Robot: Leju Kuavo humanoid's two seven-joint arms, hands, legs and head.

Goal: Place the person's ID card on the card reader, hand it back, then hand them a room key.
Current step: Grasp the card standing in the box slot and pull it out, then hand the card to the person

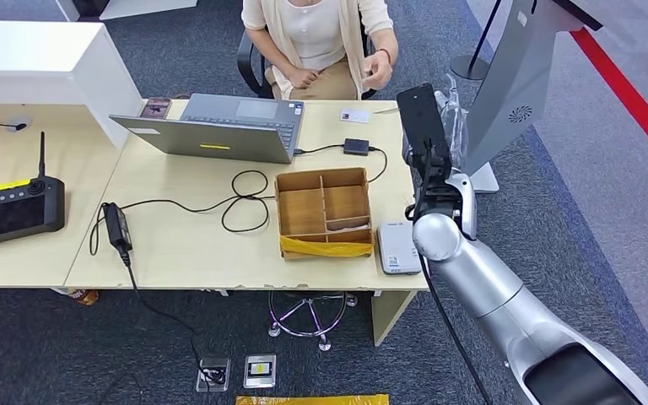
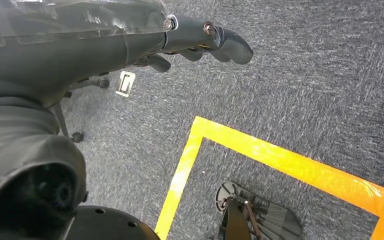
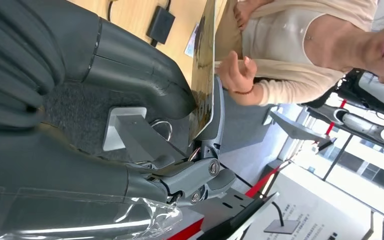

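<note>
One pale wooden tabletop [image 1: 186,245] spanned the scene, with a seated person [image 1: 321,38] at its far edge. An open grey laptop [image 1: 219,126] sat far left of centre, and a divided cardboard box [image 1: 323,211] sat nearer, to its right. Just right of the box lay a grey card reader [image 1: 397,247]. The right hand [image 3: 130,100], raised over the tabletop's right edge, pinched a thin card [image 3: 204,65] between thumb and fingers, held toward the person. Another small card [image 1: 355,116] lay on the far edge. The left hand [image 2: 200,37] hung over grey carpet [image 2: 305,75], fingers curled, holding nothing.
</note>
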